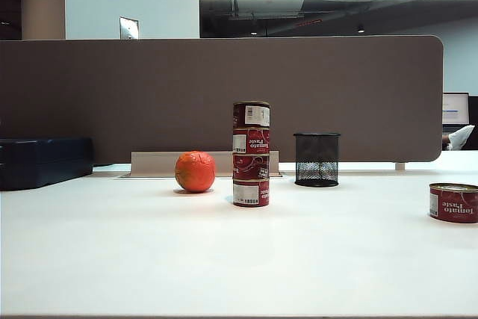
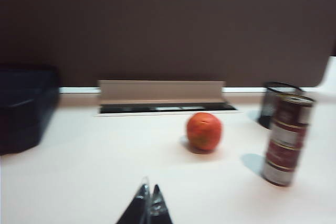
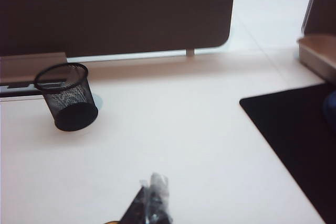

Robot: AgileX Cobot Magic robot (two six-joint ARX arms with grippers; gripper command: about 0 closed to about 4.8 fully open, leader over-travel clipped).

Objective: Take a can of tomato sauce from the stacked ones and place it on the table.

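Note:
The stacked ones [image 1: 251, 154] form a narrow column of dark-red tomato paste tins in the middle of the white table [image 1: 239, 259]; the left wrist view shows the same column [image 2: 286, 139]. One can of tomato sauce [image 1: 453, 202] stands alone on the table at the exterior view's right edge. Neither arm shows in the exterior view. My left gripper [image 2: 149, 188] is shut with nothing in it, some way above bare table well short of the stack. My right gripper [image 3: 153, 182] is shut and empty too, over bare table. The single can shows just its rim at the bottom edge of the right wrist view.
A round orange-red fruit [image 1: 196, 172] lies left of the stack. A black mesh cup [image 1: 317, 159] stands to its right. A brown divider panel [image 1: 224, 95] closes the back, a dark blue case [image 1: 41, 160] sits far left, a black mat [image 3: 299, 135] lies beside the right gripper.

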